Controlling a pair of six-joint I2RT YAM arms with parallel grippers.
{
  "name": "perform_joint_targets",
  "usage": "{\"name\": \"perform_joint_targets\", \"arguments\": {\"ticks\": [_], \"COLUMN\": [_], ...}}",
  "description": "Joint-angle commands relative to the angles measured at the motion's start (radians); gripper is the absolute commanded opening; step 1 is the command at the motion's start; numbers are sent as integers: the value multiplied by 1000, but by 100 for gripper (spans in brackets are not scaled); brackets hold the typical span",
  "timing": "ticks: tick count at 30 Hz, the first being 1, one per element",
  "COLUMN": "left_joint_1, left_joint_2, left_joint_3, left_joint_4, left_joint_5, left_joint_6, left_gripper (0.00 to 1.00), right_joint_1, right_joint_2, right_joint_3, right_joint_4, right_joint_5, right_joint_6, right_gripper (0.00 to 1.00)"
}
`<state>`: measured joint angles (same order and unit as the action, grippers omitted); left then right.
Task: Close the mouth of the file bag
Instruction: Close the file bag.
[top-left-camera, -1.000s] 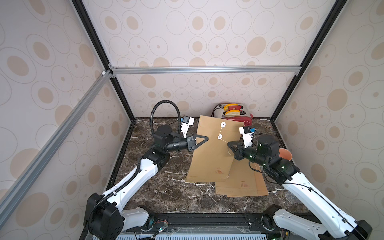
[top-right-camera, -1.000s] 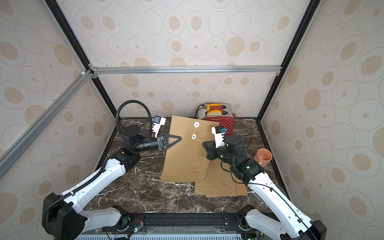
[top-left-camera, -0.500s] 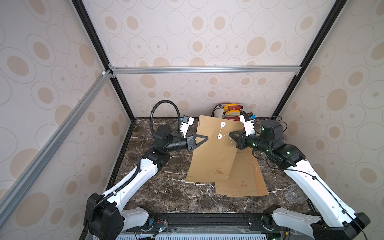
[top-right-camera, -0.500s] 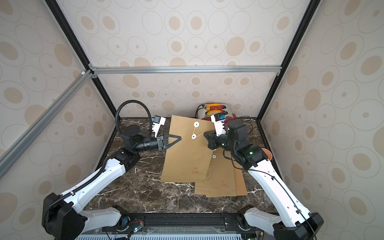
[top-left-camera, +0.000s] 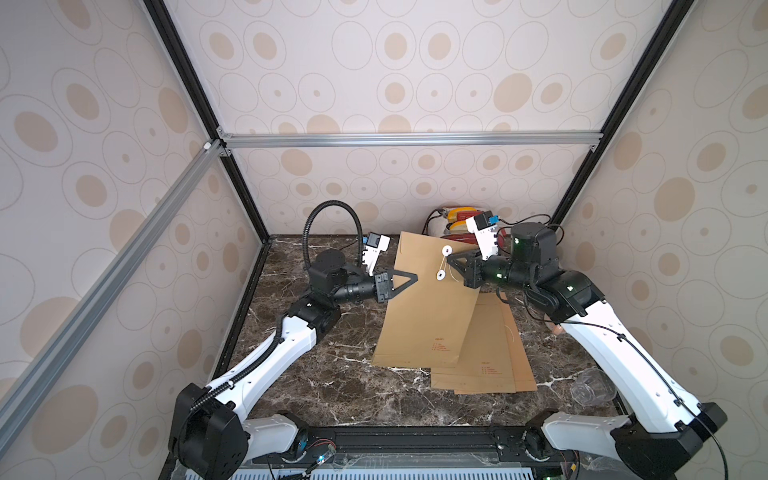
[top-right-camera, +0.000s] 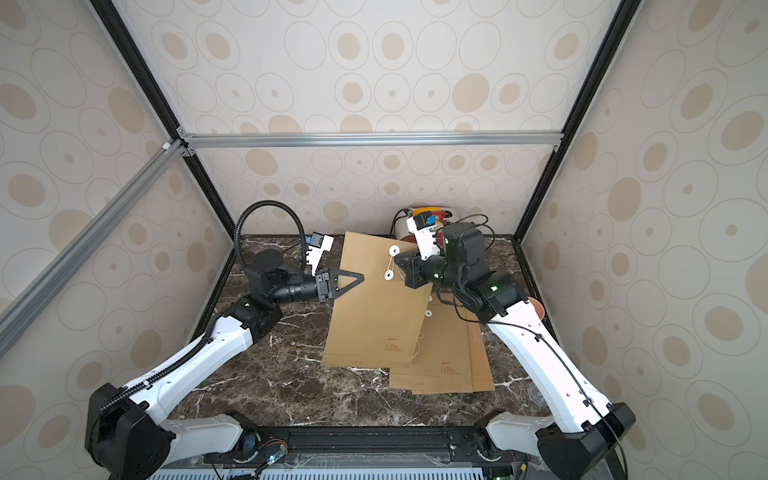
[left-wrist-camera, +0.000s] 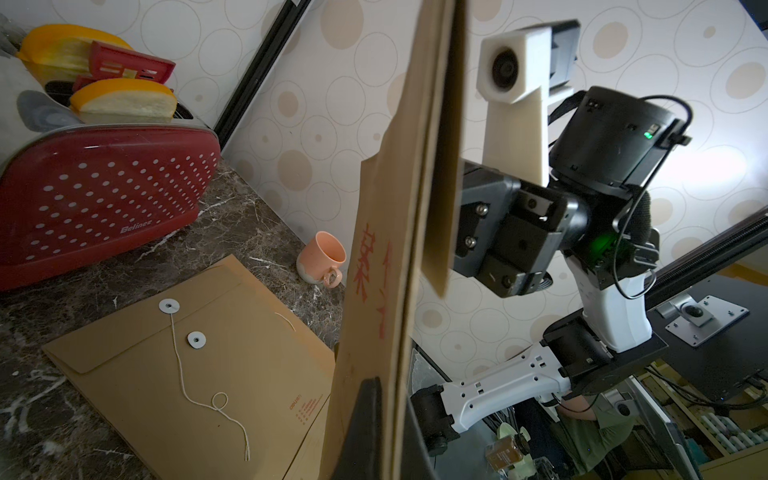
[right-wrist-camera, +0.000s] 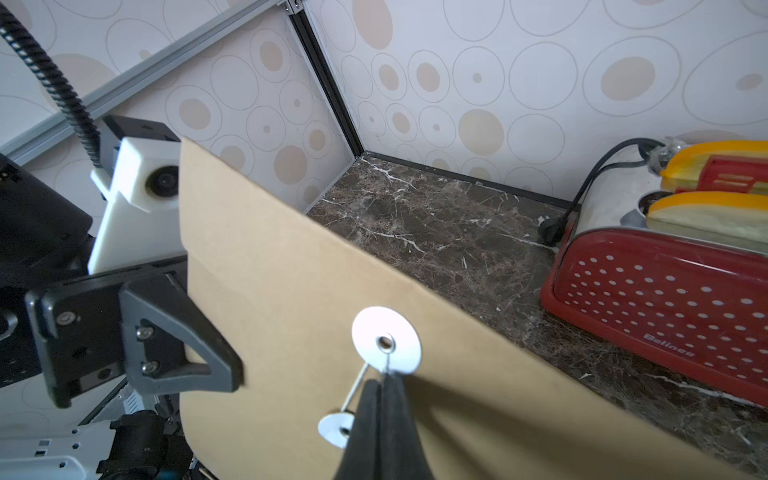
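The brown file bag (top-left-camera: 428, 307) (top-right-camera: 374, 307) hangs tilted above the table with its flap folded down. My left gripper (top-left-camera: 415, 276) (top-right-camera: 362, 276) is shut on its left edge; in the left wrist view the bag (left-wrist-camera: 374, 249) stands edge-on between that gripper's (left-wrist-camera: 388, 399) jaws. My right gripper (top-left-camera: 449, 259) (right-wrist-camera: 384, 380) is shut on the white string (right-wrist-camera: 355, 388) just under the upper white disc (right-wrist-camera: 386, 347) (top-left-camera: 447, 250). The string runs taut from the lower disc (right-wrist-camera: 334, 430) (top-left-camera: 440, 274) up towards the upper one.
Several more file bags (top-left-camera: 486, 353) (left-wrist-camera: 187, 353) lie flat on the marble table under the lifted one. A red toaster (left-wrist-camera: 95, 199) (right-wrist-camera: 665, 299) stands at the back. A pink mug (left-wrist-camera: 322, 259) sits by the right wall and a clear plastic cup (top-left-camera: 592, 388) at the front right.
My right gripper has risen and moved back and left, from below the lower disc up to the upper disc, drawing the string along. The left arm and the bag have stayed put.
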<state>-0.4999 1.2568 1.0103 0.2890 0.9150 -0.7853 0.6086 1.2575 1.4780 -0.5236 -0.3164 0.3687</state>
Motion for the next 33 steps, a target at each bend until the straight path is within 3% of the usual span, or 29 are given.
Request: {"name": "perform_joint_targets", "arguments": {"ticks": [1, 15, 33], "left_joint_1": [-8, -10, -10], "left_joint_2": [3, -2, -10], "left_joint_3": [34, 34, 22], "left_joint_4": [6, 4, 37], "left_joint_5": [13, 9, 5], "left_joint_6": [25, 27, 9], "left_gripper": [0, 0, 0], "right_joint_1": [31, 112, 150], "right_joint_2": [16, 43, -1], "right_joint_3": [44, 50, -77], "right_joint_4": [-34, -41, 72], "right_joint_5": [14, 56, 4], "right_joint_6": [-25, -15, 80], "right_gripper": [0, 0, 0]}}
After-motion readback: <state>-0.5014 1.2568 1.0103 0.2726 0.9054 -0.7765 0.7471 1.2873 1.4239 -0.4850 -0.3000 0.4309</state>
